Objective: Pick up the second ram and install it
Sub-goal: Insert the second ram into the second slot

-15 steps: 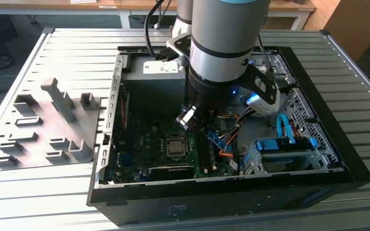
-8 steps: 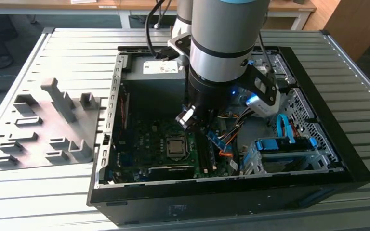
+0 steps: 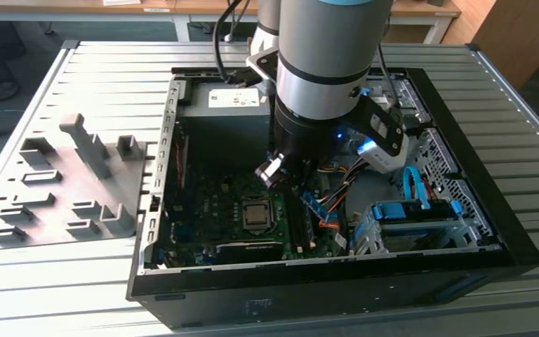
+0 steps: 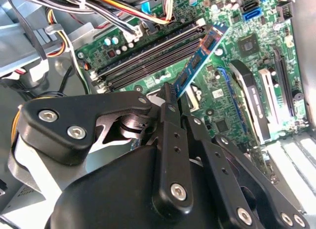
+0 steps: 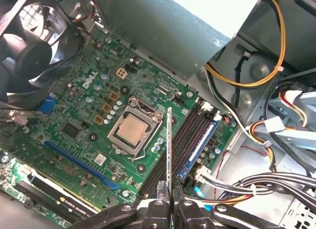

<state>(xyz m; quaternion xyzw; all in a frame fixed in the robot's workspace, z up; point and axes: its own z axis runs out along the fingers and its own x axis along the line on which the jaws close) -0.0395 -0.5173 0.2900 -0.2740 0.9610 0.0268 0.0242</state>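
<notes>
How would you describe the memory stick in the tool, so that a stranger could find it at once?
Inside the open computer case, find the green motherboard and its processor socket. Beside the socket, the second ram, a thin stick, is clamped in the tool over the dark memory slots; it alone is held off the board.

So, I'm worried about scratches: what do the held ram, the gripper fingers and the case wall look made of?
Ram: matte blue circuit board with small components, probably fibreglass laminate. Gripper fingers: smooth black bars with silver screws, metal or hard plastic, can't tell. Case wall: bare grey sheet metal, dull sheen, folded edge.
</notes>
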